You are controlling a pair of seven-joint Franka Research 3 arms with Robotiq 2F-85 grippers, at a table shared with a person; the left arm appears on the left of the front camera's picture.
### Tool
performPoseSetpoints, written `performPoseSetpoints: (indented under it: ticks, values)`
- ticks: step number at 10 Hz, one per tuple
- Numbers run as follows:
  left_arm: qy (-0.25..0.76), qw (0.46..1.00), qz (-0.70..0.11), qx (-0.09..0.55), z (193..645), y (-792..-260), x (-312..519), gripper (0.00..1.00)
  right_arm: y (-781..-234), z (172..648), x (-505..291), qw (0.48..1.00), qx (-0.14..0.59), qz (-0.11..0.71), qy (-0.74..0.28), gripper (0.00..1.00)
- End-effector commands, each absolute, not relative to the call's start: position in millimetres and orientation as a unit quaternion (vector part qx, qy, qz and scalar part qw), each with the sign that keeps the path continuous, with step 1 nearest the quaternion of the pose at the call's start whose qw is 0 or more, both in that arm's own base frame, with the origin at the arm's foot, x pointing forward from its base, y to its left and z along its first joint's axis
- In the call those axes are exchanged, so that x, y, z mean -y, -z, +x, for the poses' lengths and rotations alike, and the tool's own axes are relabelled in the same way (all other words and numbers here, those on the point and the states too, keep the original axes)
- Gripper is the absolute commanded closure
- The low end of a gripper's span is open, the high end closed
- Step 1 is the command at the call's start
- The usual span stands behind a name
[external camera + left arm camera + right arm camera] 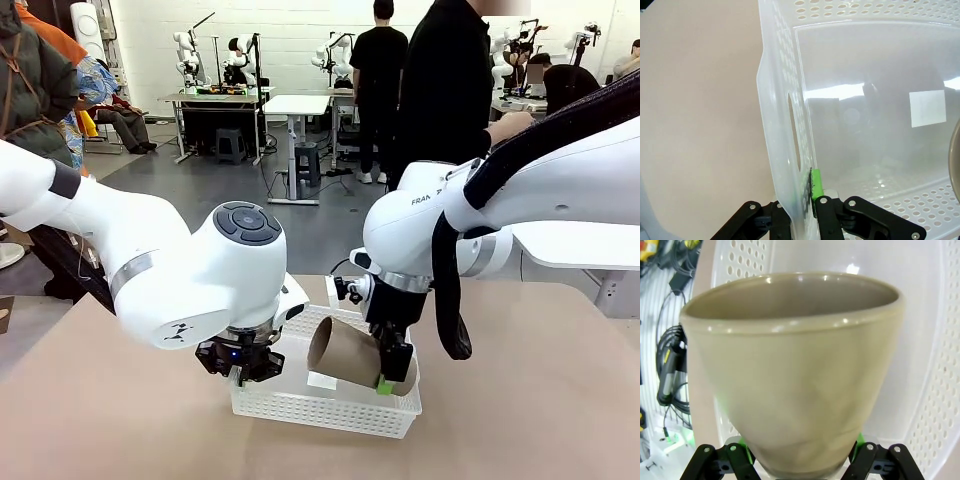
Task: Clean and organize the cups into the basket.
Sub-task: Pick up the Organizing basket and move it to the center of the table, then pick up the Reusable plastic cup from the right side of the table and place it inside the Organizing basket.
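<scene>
On tan table [110,430]: shallow white perforated plastic basket [330,412], sitting flat. Partly down in it, tilted, mouth toward robot's left: tan-brown tapered matte cup [345,352]; can't tell if touching floor. Pinched near its base by right gripper [392,382], green pads [383,387] either side. Clamped on basket's left end wall beside cut-out handle [794,130]: left gripper [243,376], jaws pressed onto plastic.
</scene>
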State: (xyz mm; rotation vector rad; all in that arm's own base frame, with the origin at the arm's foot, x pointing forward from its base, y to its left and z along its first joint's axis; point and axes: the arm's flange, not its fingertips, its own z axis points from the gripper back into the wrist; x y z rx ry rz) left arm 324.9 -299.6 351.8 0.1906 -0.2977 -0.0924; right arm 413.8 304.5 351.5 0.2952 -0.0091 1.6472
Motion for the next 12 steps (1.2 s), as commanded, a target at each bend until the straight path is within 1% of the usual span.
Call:
performPoseSetpoints:
  ticks: [1, 4, 5, 6, 9, 11, 12]
  values:
    - [0.048, 0.982, 0.102, 0.152, 322, -349, 298, 1.00, -346, 402, -294, 0.664, 0.011, 0.148, -0.733, 0.21]
    - [0.048, 0.982, 0.102, 0.152, 322, -349, 298, 1.00, -336, 398, -289, 0.658, 0.009, 0.157, -0.737, 0.21]
    - [0.048, 0.982, 0.102, 0.152, 322, -349, 298, 1.00, -335, 398, -289, 0.658, 0.008, 0.161, -0.735, 0.06]
    - [0.048, 0.982, 0.102, 0.152, 322, -349, 298, 1.00, -336, 398, -290, 0.656, 0.011, 0.161, -0.737, 0.01]
    - [0.048, 0.982, 0.102, 0.152, 322, -349, 298, 1.00, -345, 394, -289, 0.650, 0.024, 0.152, -0.744, 0.00]
    - [0.048, 0.982, 0.102, 0.152, 322, -349, 298, 1.00, -376, 388, -274, 0.647, 0.069, 0.129, -0.748, 0.00]
    - [0.048, 0.982, 0.102, 0.152, 322, -349, 298, 1.00, -417, 384, -244, 0.657, 0.123, 0.120, -0.734, 0.00]
